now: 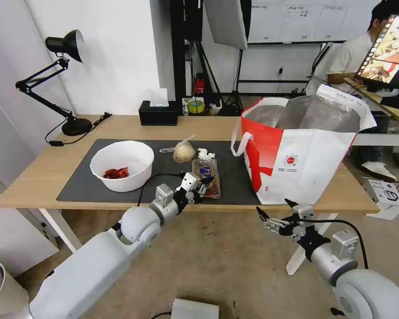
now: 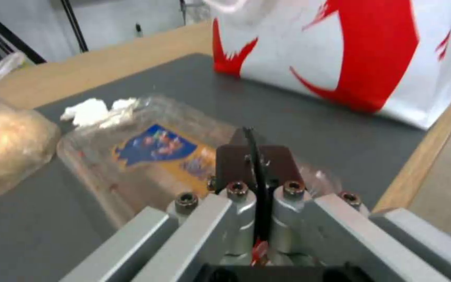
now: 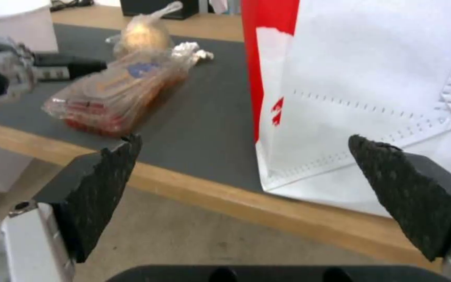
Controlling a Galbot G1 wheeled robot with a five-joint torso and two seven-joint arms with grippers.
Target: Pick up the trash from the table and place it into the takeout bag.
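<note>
Lying just left of the white-and-red takeout bag point(image 1: 306, 155), the clear hinged plastic food box point(image 1: 206, 176) has the left gripper point(image 1: 200, 186) shut and empty right by it. White bowl point(image 1: 122, 165), knotted bag point(image 1: 183, 152) and tissue point(image 1: 205, 154) lie unbagged beyond. Right gripper point(image 1: 275, 213) hangs wide open, empty, below.

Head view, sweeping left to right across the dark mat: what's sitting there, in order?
White bowl with red scraps → knotted clear bag → crumpled tissue, with the clear food box just in front of it → takeout bag.
</note>
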